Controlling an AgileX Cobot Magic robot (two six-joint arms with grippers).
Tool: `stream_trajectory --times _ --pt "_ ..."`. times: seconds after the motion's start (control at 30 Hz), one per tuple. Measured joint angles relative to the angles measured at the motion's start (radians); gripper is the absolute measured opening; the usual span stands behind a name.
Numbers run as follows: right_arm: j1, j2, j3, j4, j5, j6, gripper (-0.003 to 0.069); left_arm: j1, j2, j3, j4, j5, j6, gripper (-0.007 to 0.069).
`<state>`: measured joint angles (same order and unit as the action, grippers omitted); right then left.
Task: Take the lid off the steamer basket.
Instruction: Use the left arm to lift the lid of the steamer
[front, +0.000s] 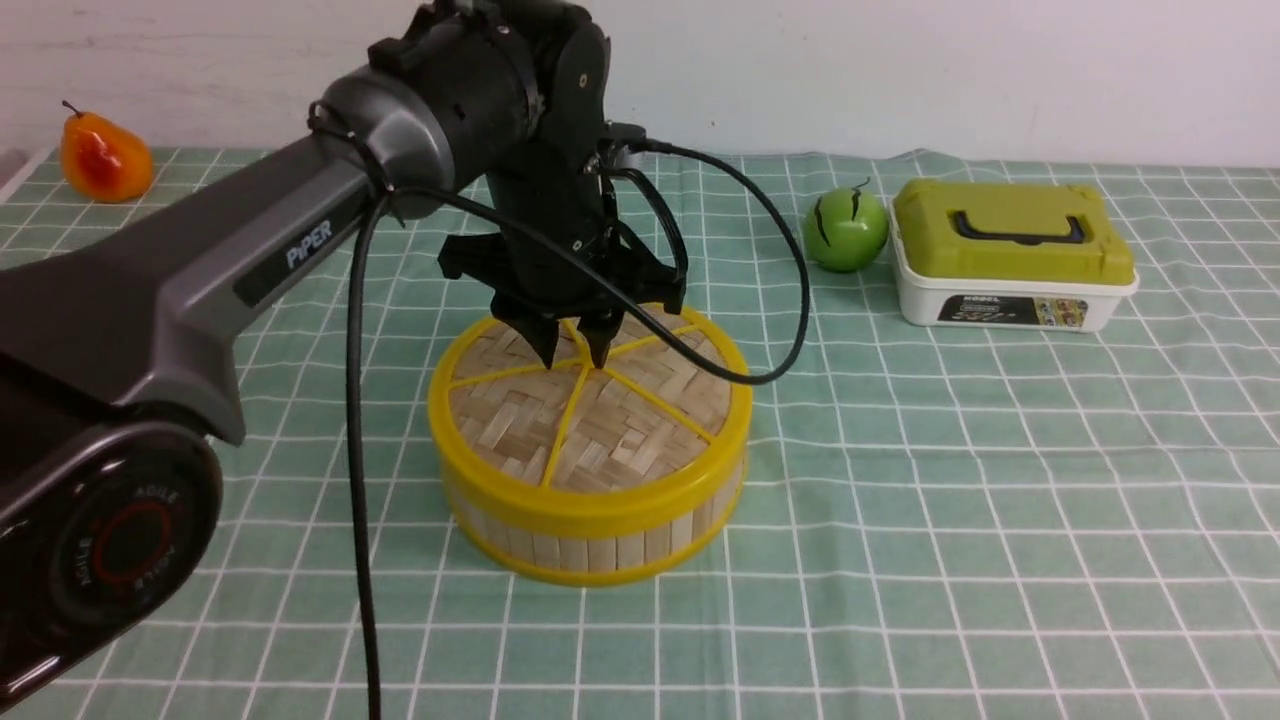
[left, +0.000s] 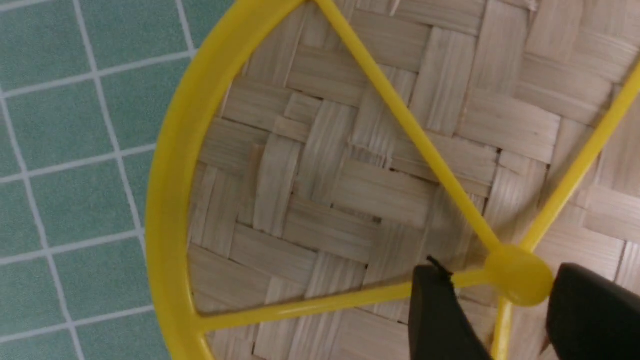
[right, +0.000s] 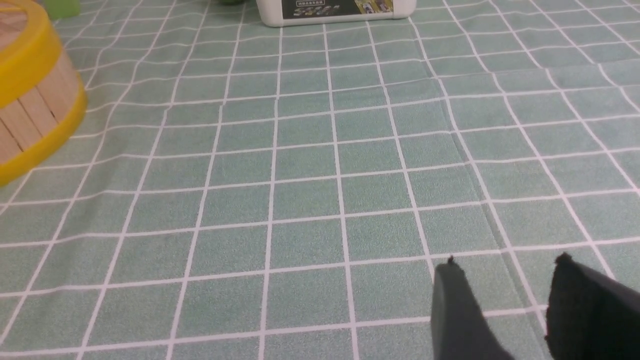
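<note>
The steamer basket (front: 590, 548) stands mid-table, bamboo-slat wall with yellow rims. The lid (front: 600, 420) sits on it, woven bamboo with yellow rim and spokes. My left gripper (front: 573, 358) points down at the lid's centre. In the left wrist view the lid (left: 325, 165) fills most of the frame and my left gripper (left: 500, 270) is open, its jaws astride the small yellow knob (left: 517, 275); one finger touches the knob, the other stands apart from it. My right gripper (right: 505, 262) is open and empty over bare cloth; the basket (right: 35, 115) shows far off in that view.
A green checked cloth covers the table. A white box with an olive-green lid (front: 1010, 255) and a green apple (front: 846, 230) sit at the back right. An orange pear (front: 103, 155) sits at the back left. The left arm's cable (front: 357, 450) hangs beside the basket.
</note>
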<state>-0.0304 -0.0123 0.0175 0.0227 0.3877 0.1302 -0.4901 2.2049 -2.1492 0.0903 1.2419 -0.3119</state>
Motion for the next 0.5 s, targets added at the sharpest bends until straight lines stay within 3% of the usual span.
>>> stream_trajectory --times 0.5 --pt "0.0 0.0 0.0 0.0 0.0 0.0 0.0241 0.0 0.017 -0.004 -0.004 -0.004 0.0 0.0285"
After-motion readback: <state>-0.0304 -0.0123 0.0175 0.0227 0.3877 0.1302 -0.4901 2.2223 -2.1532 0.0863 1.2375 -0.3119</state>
